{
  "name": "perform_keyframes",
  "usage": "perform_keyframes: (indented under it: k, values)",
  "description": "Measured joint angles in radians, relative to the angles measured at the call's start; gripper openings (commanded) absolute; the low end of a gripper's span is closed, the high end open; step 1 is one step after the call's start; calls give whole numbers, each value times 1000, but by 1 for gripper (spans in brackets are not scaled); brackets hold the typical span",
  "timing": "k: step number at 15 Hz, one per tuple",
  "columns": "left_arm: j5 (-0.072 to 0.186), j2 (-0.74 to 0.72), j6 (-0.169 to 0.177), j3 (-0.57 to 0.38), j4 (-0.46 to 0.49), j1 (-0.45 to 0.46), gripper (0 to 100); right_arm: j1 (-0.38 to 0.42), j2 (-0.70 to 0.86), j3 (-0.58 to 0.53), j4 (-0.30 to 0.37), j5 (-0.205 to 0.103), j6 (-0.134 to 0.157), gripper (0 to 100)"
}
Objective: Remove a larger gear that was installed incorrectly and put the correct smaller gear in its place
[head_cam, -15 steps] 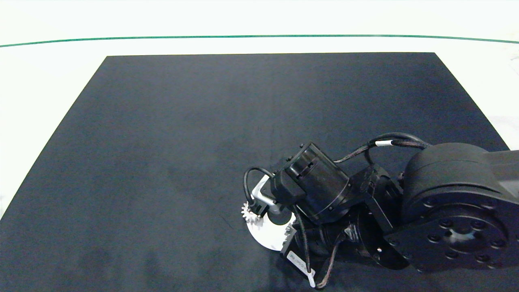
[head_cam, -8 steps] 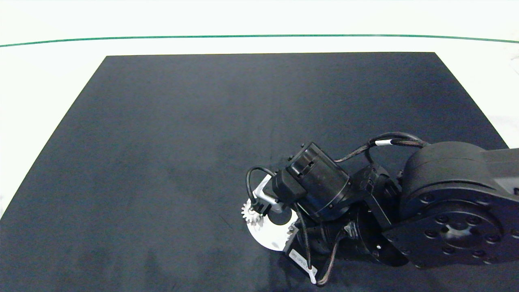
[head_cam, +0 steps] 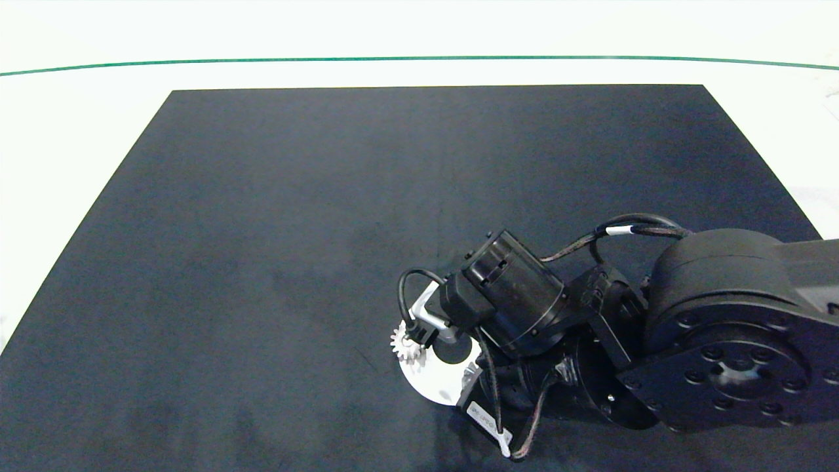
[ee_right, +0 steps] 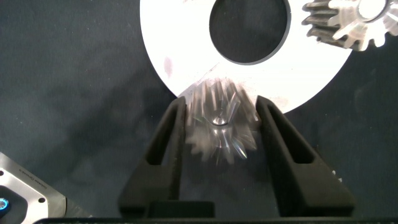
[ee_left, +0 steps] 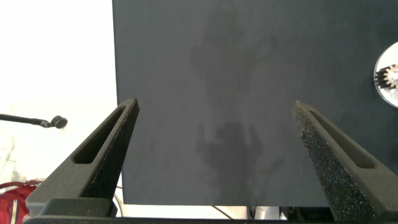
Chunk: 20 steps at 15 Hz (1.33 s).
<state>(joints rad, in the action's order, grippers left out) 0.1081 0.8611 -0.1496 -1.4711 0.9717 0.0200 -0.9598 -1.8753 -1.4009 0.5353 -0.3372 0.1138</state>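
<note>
right gripper clamps a gear at the white ring plate's six o'clock edge.
it may slip, teeth being poor grip; left gripper hangs open, idle.

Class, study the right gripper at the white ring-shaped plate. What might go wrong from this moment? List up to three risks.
1. The right gripper pinches a silver toothed metal gear across its teeth, so the gear may slip or twist out.
2. That gear overlaps the rim of the white ring-shaped plate, so moving it could drag the plate.
3. A second small silver gear on the plate could get knocked.
The left gripper hangs open, away from the work.
</note>
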Motion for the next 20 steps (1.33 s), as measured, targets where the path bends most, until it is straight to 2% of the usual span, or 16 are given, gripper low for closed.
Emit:
perform_keyframes:
  k: [5, 7, 9, 10, 12, 13, 14, 16, 17, 19, 20]
  values:
    - [-1, -1, 1, -3, -1, 0, 100, 4, 16, -3, 1, 0, -3, 100]
    - [-1, -6, 1, -4, -4, 0, 100, 13, 60, 8, 1, -2, -14, 100]
    - [-9, -19, 9, -1, -29, 7, 100, 27, 140, 27, 1, -30, -44, 100]
    - [-11, -26, 30, 0, -61, 8, 100, 35, 188, 43, 2, -53, -53, 100]
    - [-3, -48, 71, 11, -79, -1, 100, 48, 296, 85, 2, -108, -62, 100]
    - [3, -63, 77, 13, -86, -5, 100, 56, 354, 108, 2, -138, -64, 100]
    - [6, -82, 63, 13, -104, -7, 100, 67, 420, 133, 2, -170, -66, 100]
    - [6, -121, 10, 7, -140, -9, 100, 120, 547, 181, 1, -232, -69, 100]
    - [6, -140, 4, 5, -159, -10, 100, 167, 604, 206, -1, -279, -70, 100]
    - [6, -180, 2, 4, -231, -13, 100, 279, 704, 255, -24, -424, -73, 100]
    - [6, -194, 2, 5, -245, -18, 100, 324, 749, 278, -51, -474, -73, 100]
